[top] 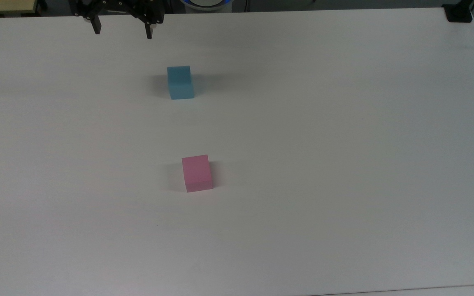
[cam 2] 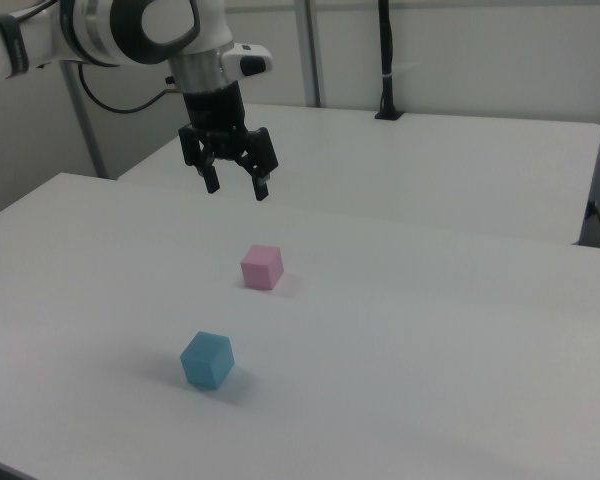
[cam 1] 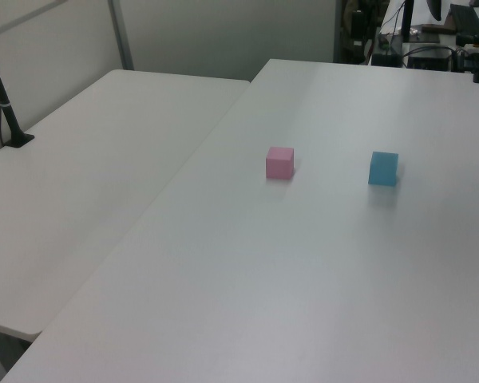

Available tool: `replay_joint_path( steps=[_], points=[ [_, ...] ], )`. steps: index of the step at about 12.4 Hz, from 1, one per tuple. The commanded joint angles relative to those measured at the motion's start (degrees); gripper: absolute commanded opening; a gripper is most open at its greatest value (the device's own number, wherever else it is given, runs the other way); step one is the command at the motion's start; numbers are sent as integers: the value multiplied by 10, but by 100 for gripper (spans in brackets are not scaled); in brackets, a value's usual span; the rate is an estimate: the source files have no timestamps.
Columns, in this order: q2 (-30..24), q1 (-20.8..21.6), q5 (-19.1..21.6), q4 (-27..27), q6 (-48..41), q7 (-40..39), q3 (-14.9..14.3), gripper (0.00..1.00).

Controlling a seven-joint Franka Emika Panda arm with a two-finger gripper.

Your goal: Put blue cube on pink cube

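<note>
The blue cube rests on the white table, in the upper middle of the top view; it also shows as blue cube and blue cube. The pink cube sits apart from it, nearer the top view's bottom, also seen as pink cube and pink cube. My gripper hangs open and empty at the top view's upper left, well away from both cubes. In the right view the gripper hovers high above the table, fingers spread.
The white table has wide bare surface around the cubes. A second white table adjoins it on the left view's left. A black post stands on that table, and a black clamp sits at the top view's upper right corner.
</note>
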Motion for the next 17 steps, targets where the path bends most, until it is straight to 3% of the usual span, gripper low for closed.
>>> replay_joint_path(
  steps=[1, 10, 15, 17],
  points=[
    [-4, 3, -4, -1, 0, 6, -2, 100],
    [3, 8, -11, -12, -1, -4, -1, 100],
    [2, 34, -9, -82, 30, -15, -1, 100],
    [-8, 47, -8, -136, 48, -15, -1, 100]
  ],
)
